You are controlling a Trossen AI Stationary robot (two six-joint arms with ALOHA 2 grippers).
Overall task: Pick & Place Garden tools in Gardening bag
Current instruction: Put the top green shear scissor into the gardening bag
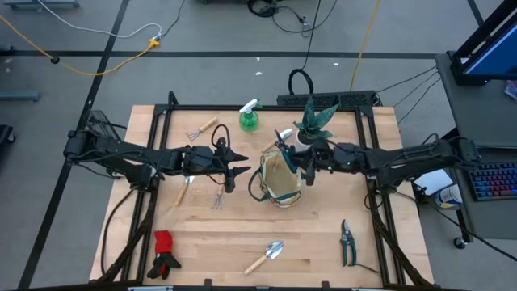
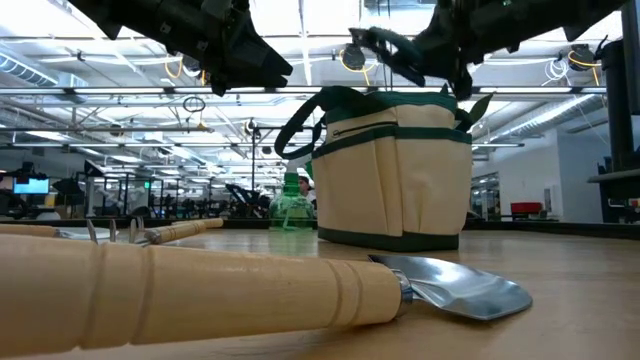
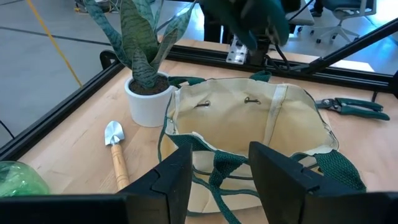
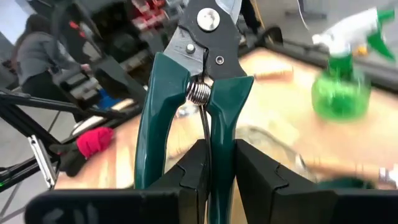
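Observation:
The beige gardening bag (image 1: 280,179) with green trim stands upright on its base at the table's middle, its mouth (image 3: 249,118) open. My right gripper (image 1: 297,158) hovers over the bag's far right rim, shut on green-handled pruning shears (image 4: 199,81) (image 2: 385,48). My left gripper (image 1: 245,170) (image 3: 217,180) stands open just left of the bag, its fingers apart above the bag's green loop handle. A second pair of shears (image 1: 347,242), a trowel (image 1: 266,257), red-and-black gloves (image 1: 164,252), a rake (image 1: 202,128), a fork (image 1: 218,194) and the green spray bottle (image 1: 249,118) lie on the table. My right gripper pinches one handle of the shears (image 4: 221,146) between its two fingers; the other handle (image 4: 149,130) lies outside the fingers. The fingers lie along the handles, and the blades point away from the gripper toward the left arm. The shears are lifted clear, above the bag's rim.
A spiky plant in a white pot (image 1: 313,123) (image 3: 146,93) stands right behind the bag, with a small trowel (image 3: 115,149) lying beside it. A black frame rail (image 1: 266,107) borders the table's far edge. Bare wood lies in front of the bag.

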